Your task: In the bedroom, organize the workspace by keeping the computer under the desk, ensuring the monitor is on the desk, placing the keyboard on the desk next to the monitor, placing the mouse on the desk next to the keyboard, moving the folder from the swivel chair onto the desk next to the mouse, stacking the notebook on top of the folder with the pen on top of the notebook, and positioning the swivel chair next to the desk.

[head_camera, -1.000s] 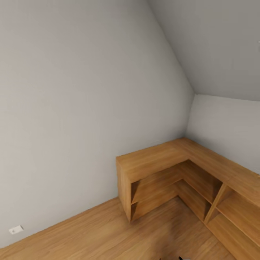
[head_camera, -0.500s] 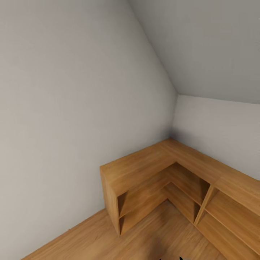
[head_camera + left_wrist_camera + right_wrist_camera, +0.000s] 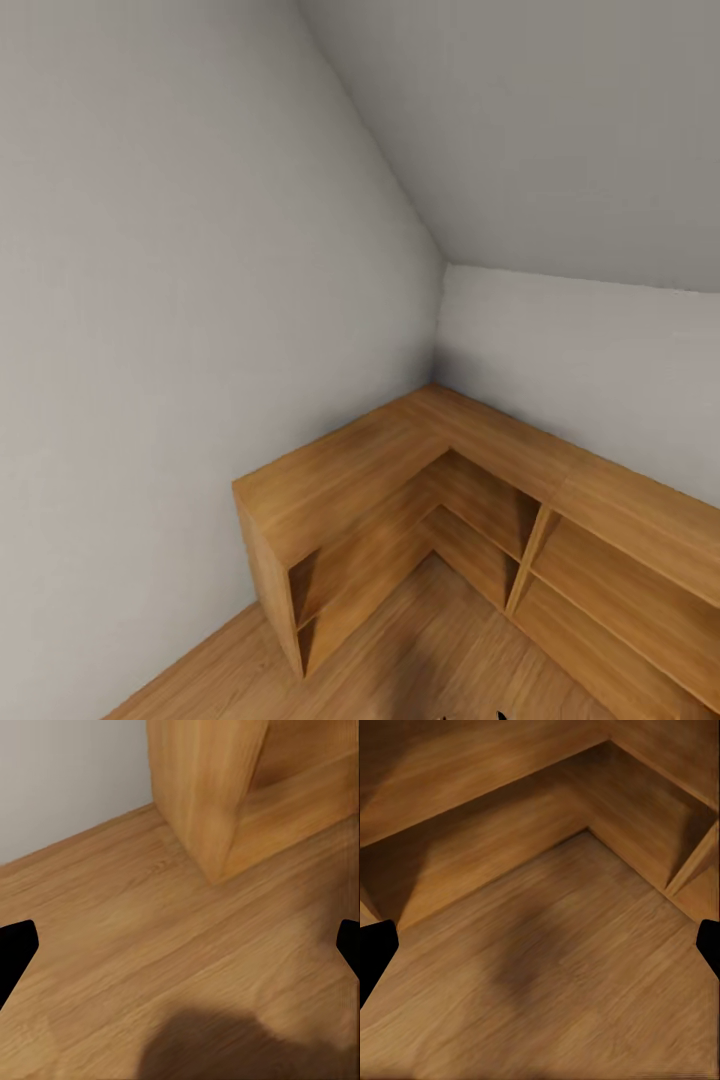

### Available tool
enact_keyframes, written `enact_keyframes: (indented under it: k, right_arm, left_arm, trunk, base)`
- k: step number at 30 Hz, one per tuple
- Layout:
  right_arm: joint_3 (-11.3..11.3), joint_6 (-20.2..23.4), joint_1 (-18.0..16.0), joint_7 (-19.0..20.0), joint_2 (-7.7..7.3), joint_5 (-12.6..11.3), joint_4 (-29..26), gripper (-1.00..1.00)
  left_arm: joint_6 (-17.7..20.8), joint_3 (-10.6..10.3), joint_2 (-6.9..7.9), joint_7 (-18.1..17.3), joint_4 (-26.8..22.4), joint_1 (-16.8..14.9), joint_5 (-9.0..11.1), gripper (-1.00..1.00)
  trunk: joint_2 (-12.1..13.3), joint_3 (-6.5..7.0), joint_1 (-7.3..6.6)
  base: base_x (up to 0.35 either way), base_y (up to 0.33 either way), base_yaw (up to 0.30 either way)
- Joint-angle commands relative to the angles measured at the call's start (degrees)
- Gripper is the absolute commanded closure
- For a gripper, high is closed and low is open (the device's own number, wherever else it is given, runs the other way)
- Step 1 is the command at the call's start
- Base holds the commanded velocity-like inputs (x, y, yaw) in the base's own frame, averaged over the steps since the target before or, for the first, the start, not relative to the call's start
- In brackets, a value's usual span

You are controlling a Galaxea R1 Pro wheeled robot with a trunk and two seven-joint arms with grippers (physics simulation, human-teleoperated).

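The desk, monitor, keyboard, mouse, folder, notebook, pen, computer and swivel chair are out of view. My left gripper (image 3: 180,949) hangs open above bare wooden floor, its black fingertips (image 3: 15,949) far apart at the picture's edges, with nothing between them. My right gripper (image 3: 540,949) is open too, its fingertips (image 3: 375,952) wide apart over the floor in front of a shelf corner, holding nothing.
A low L-shaped wooden shelf unit (image 3: 340,475) fills the room's corner, with open compartments facing me. Its end panel (image 3: 210,787) stands close ahead of the left gripper. Grey walls (image 3: 150,350) and a sloped ceiling close the corner. Wooden floor (image 3: 420,650) lies in front.
The whole head view has swung to the right, so the shelf unit sits further left in the picture. The white wall socket at the lower left has left the view.
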Motion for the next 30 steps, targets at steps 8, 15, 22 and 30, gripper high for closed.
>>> enact_keyframes:
  k: [8,15,22,30]
  right_arm:
    - [0.50,-0.06,-0.09,-0.46,0.03,-0.11,0.03,-1.00]
    - [0.48,0.11,-0.09,-0.52,0.16,-0.19,0.03,-1.00]
    - [0.41,0.23,-0.07,-0.54,0.21,-0.78,0.03,-1.00]
    - [0.38,0.33,-0.10,-0.55,0.23,-2.31,-0.03,-1.00]
  left_arm:
    - [-0.15,0.42,-0.06,-0.01,0.16,-0.02,-0.65,-1.00]
    - [-0.10,0.36,-0.04,-0.02,0.36,-0.02,-0.67,-1.00]
    - [-0.12,0.35,0.01,-0.02,0.40,-0.04,-0.68,-1.00]
    - [-0.15,0.35,0.01,-0.02,0.40,-0.05,-0.64,-1.00]
  trunk:
    - [-0.13,-0.08,0.04]
    - [-0.13,-0.18,0.04]
    - [-0.13,-0.63,0.04]
    - [-0.13,-1.32,0.04]
  base:
    - [0.007,0.000,-0.272]
    - [0.001,0.000,-0.253]
    - [0.000,0.000,-0.148]
    - [0.000,0.000,-0.040]
